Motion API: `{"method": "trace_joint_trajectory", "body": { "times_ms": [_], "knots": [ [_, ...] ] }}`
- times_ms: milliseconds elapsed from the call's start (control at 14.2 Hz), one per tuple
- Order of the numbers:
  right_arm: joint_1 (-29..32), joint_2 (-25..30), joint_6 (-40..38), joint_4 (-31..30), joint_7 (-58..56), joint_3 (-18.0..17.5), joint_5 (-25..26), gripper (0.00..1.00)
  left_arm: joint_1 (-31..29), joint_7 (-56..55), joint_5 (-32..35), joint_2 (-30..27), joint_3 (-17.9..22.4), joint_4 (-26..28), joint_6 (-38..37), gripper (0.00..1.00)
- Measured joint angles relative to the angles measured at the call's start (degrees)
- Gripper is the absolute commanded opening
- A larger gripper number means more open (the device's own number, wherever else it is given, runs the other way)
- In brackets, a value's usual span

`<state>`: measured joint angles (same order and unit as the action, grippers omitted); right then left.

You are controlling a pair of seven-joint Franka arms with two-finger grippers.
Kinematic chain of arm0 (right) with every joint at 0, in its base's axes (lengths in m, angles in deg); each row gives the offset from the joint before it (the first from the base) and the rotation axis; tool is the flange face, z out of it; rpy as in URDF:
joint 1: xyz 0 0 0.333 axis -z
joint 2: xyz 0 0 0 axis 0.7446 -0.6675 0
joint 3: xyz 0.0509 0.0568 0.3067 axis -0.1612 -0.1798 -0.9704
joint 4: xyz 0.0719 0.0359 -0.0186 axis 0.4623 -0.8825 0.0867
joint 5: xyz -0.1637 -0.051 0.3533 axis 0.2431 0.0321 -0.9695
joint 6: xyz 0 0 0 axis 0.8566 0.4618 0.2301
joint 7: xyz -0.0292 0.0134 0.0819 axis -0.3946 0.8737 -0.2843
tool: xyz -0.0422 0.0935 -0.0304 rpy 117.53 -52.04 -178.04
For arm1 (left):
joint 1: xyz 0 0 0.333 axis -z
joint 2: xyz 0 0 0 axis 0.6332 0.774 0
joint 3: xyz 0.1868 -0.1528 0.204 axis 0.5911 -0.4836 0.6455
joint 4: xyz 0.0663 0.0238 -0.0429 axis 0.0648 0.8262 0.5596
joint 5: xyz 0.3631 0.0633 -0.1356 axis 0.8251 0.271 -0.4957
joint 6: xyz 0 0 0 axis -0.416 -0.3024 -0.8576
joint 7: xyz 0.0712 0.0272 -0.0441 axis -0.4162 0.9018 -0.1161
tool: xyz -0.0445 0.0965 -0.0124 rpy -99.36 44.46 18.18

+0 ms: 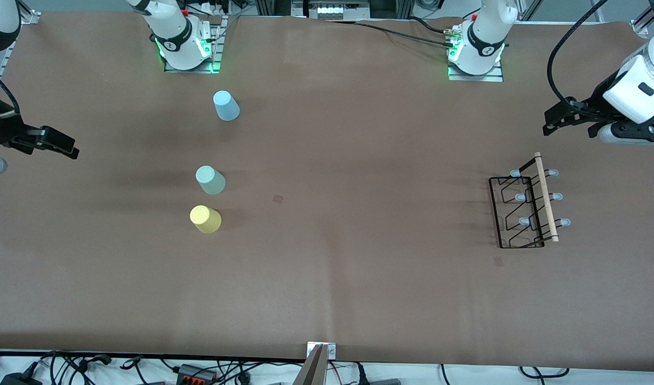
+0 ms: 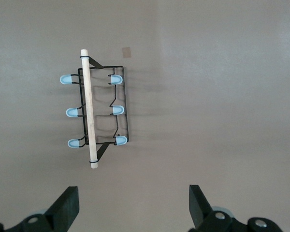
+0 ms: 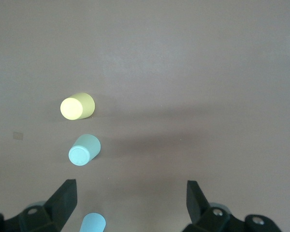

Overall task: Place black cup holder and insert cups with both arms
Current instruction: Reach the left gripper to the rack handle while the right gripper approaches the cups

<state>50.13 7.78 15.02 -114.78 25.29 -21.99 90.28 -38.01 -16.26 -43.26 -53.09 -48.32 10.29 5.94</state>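
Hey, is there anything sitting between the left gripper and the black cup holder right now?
No. The left gripper hangs open with only bare table between it and the black cup holder. The cups stand toward the right arm's end.

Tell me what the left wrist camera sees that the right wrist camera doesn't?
Only the left wrist view shows the black cup holder with its wooden rod and pegs. Only the right wrist view shows the cups: yellow cup, mint cup and blue cup. Both show the brown table and an open gripper: left gripper, right gripper.

Black cup holder (image 1: 524, 211) stands empty; mint (image 1: 210, 179), yellow (image 1: 205, 218), blue cups (image 1: 225, 105) upside-down, well apart.
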Motion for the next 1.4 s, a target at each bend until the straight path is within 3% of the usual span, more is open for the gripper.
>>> {"method": "trace_joint_trajectory", "body": {
  "times_ms": [562, 1054, 1194, 1405],
  "knots": [
    [-0.02, -1.76, -0.28, -0.13, -0.25, -0.03, -1.66, 1.00, 0.00, 0.00, 0.00, 0.02, 0.01, -0.08, -0.21, 1.00],
    [-0.28, -5.49, -3.31, -1.82, -0.37, -0.30, -1.90, 1.00, -0.25, -0.04, 0.00, 1.34, 0.39, -0.14, -4.87, 1.00],
    [-0.45, -3.34, 2.48, -7.70, -0.33, -0.34, -1.97, 1.00, -0.85, 0.12, 0.00, 3.07, 0.47, -0.15, -4.98, 1.00],
    [-1.95, 4.09, 16.71, -24.25, -0.22, -0.54, -2.10, 1.00, -1.97, 2.48, 0.19, 6.11, 0.56, -0.19, -3.01, 1.00]
  ]
}}
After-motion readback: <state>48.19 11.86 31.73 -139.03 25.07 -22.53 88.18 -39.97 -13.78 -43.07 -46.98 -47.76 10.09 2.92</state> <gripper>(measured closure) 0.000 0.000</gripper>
